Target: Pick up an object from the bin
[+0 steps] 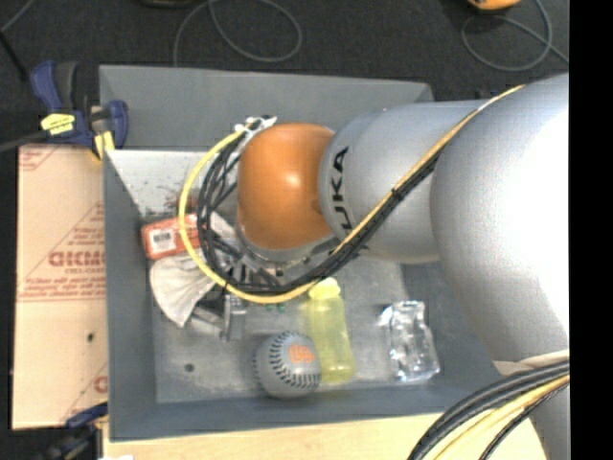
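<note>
White crumpled cloth [172, 290] at bin's [182, 379] 9 o'clock, gripper [227, 316] at its 4. Orange box [166, 239] at its 12; grey ball [287, 363], yellow bottle [329, 338] toward 6. Arm [431, 180] enters from 3, wrist pointing down; jaw state: cannot tell.

Crumpled white cloth [175, 290], bin's [129, 338] left side

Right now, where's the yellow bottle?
Camera view: the yellow bottle lies low in the bin, mid-width, against the grey ball on its view-left; the clear pack sits apart on view-right.
</note>
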Robot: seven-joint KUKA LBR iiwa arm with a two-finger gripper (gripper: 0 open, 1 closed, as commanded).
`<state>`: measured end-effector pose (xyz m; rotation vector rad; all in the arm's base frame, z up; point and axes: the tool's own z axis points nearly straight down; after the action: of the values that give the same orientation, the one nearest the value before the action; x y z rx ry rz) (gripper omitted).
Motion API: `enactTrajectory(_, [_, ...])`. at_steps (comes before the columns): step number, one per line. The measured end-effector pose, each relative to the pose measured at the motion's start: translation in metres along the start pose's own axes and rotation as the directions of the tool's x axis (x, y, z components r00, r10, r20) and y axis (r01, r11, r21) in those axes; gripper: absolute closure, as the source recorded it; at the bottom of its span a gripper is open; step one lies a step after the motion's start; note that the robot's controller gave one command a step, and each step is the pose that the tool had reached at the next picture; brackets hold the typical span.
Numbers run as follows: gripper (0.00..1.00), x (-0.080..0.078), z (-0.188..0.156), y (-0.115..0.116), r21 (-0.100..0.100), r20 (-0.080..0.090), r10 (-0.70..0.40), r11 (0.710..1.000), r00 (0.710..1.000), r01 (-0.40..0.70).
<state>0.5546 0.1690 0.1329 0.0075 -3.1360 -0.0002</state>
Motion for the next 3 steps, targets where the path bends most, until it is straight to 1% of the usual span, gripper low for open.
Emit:
enactTrajectory(1, [0.0,-0.002,-0.005,-0.001,-0.001,0.008,0.004,1.0,1.0,-0.004])
enactTrajectory(2, [0.0,-0.034,0.024,-0.024,-0.005,0.014,-0.157,0.988,0.987,0.158])
enactTrajectory(3, [0.0,-0.056,0.058,-0.048,-0.01,0.001,-0.266,0.964,0.964,0.266])
